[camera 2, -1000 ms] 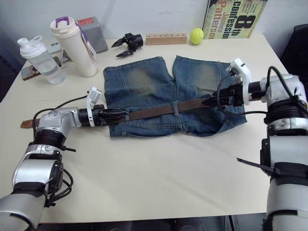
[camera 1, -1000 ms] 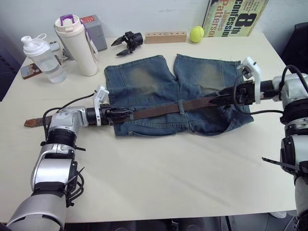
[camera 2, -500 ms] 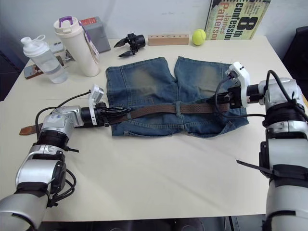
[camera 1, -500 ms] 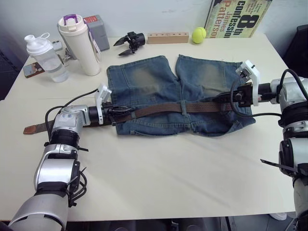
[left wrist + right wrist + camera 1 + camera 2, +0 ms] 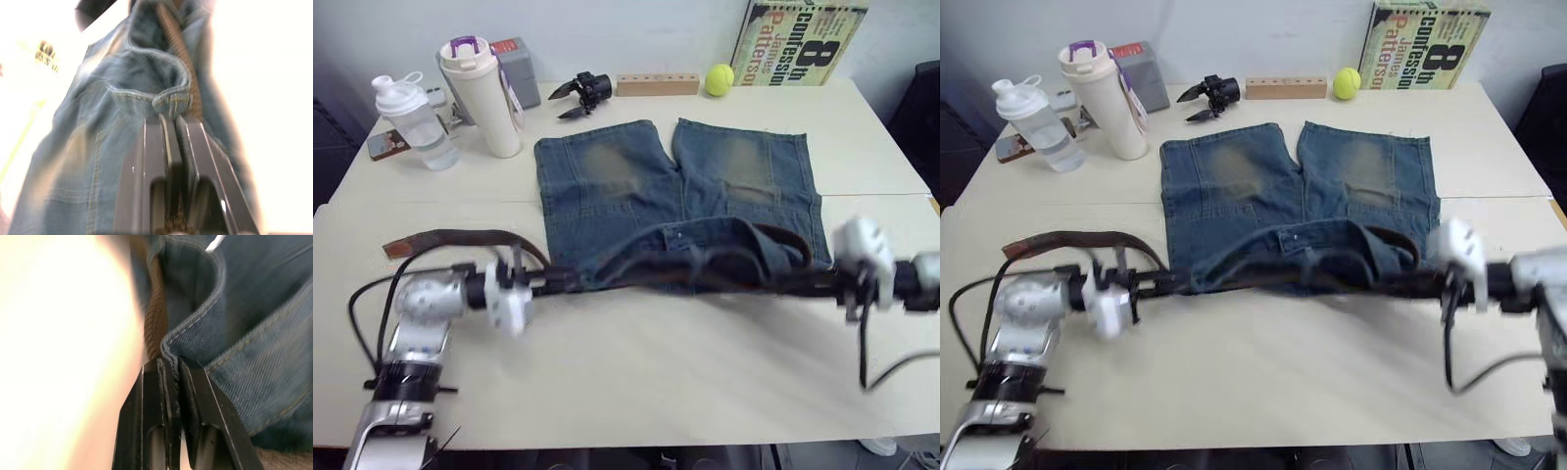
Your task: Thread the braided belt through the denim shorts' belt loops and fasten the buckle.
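Left eye view: the denim shorts (image 5: 675,196) lie mid-surface, legs toward the far edge, waistband bunched up toward the near edge. The braided belt (image 5: 705,266) runs along that waistband; its free end (image 5: 460,238) curls toward the surface's left edge. The left end effector (image 5: 171,147) pinches the waistband's left end, the right end effector (image 5: 168,377) its right end. A tennis ball (image 5: 719,79) rests near the far edge.

Your left arm reaches in from the left, low and near you. Its left gripper (image 5: 171,128) is pinched tight on the denim shorts (image 5: 675,186). Your right arm reaches in from the right, and the right gripper (image 5: 170,369) pinches them too.
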